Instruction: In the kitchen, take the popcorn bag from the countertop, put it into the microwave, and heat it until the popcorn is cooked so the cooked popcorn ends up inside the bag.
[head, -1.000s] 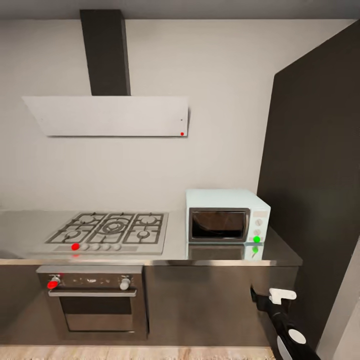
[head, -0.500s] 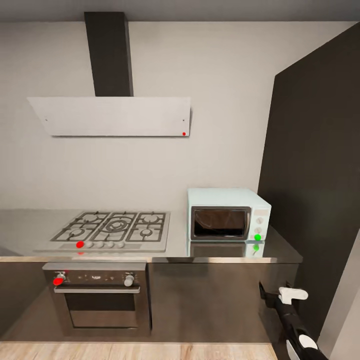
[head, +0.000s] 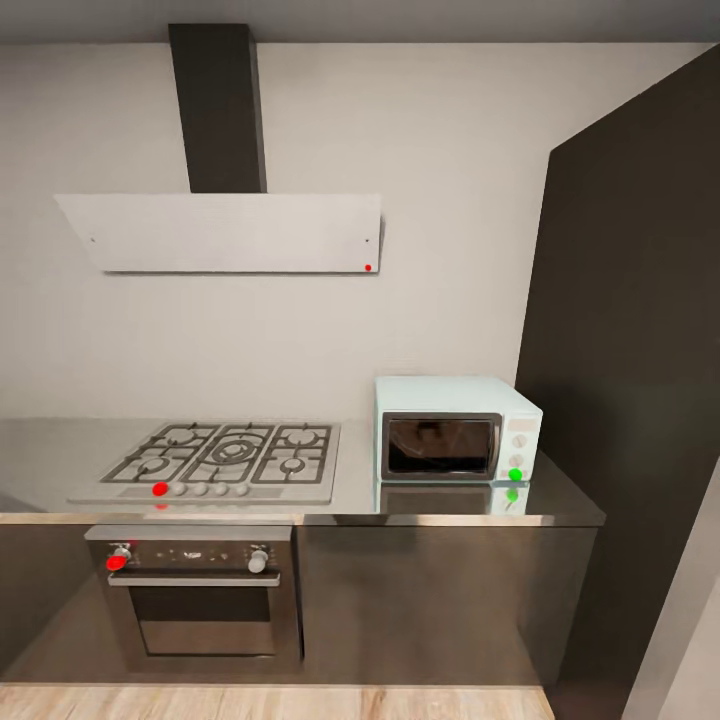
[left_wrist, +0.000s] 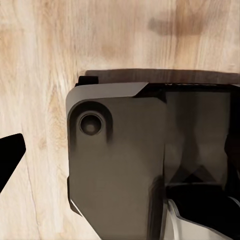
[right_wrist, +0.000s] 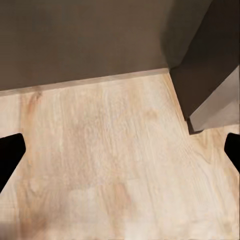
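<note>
The pale mint-blue microwave (head: 457, 432) stands on the grey countertop (head: 450, 505) at its right end, its dark glass door shut and a green light (head: 515, 474) lit at its lower right. The popcorn bag and the popcorn are out of view. My right gripper (right_wrist: 120, 155) hangs open over the wood floor (right_wrist: 110, 165), its black fingertips (right_wrist: 10, 155) far apart with nothing between them. My left gripper (left_wrist: 120, 155) is also open and points down at my own dark base (left_wrist: 120, 175) and the floor.
A gas hob (head: 225, 455) with a red-lit knob lies left of the microwave, above a steel oven (head: 200, 590). An extractor hood (head: 225, 232) hangs on the wall. A tall dark cabinet (head: 630, 400) closes the right side. Dark lower cabinet fronts (right_wrist: 85, 40) meet the plank floor.
The camera shifted slightly a second ago and has held still since. My right arm, seen at the lower right of the head view, has dropped out of that view.
</note>
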